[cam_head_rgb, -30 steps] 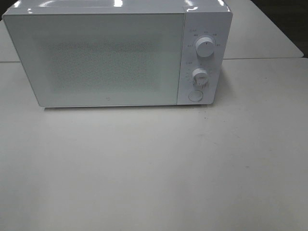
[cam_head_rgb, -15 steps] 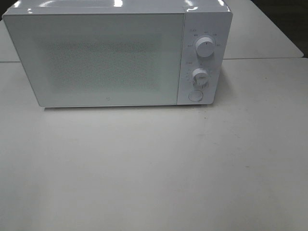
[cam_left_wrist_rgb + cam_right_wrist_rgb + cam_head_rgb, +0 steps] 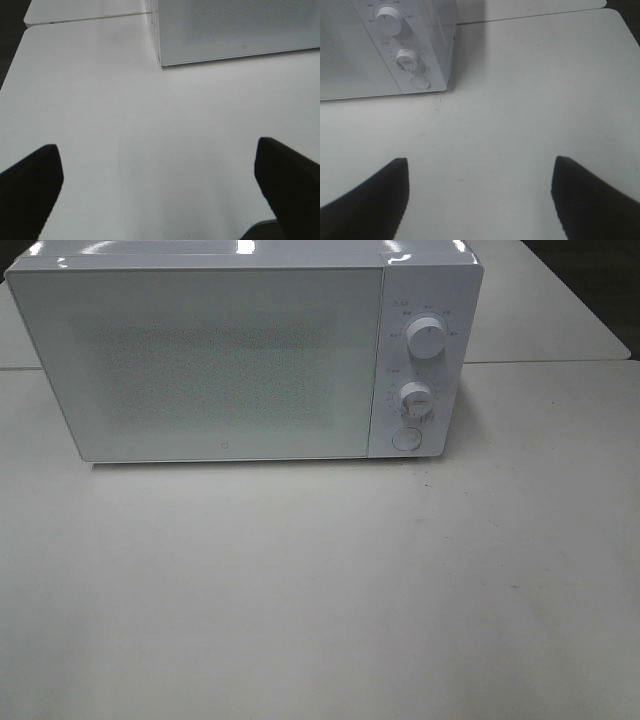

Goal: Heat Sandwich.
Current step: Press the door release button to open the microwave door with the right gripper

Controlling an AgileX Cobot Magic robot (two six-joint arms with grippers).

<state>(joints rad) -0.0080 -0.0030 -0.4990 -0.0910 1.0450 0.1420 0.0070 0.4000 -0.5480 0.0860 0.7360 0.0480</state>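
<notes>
The sandwich is out of view in every frame. A white microwave (image 3: 240, 350) stands at the back of the table with its door shut; part of it also shows in the left wrist view (image 3: 235, 27) and the right wrist view (image 3: 380, 45). Two knobs, upper (image 3: 427, 339) and lower (image 3: 417, 398), and a round button (image 3: 406, 439) sit on its right panel. My left gripper (image 3: 160, 192) hangs open over bare table, well short of the microwave's left front corner. My right gripper (image 3: 480, 197) is open too, over bare table in front of the control panel. Neither arm shows in the exterior high view.
The white table (image 3: 320, 590) stretches wide in front of the microwave. A seam (image 3: 540, 362) joins it to a second table behind. The table's rounded right corner (image 3: 615, 15) and left edge (image 3: 15, 65) border dark floor.
</notes>
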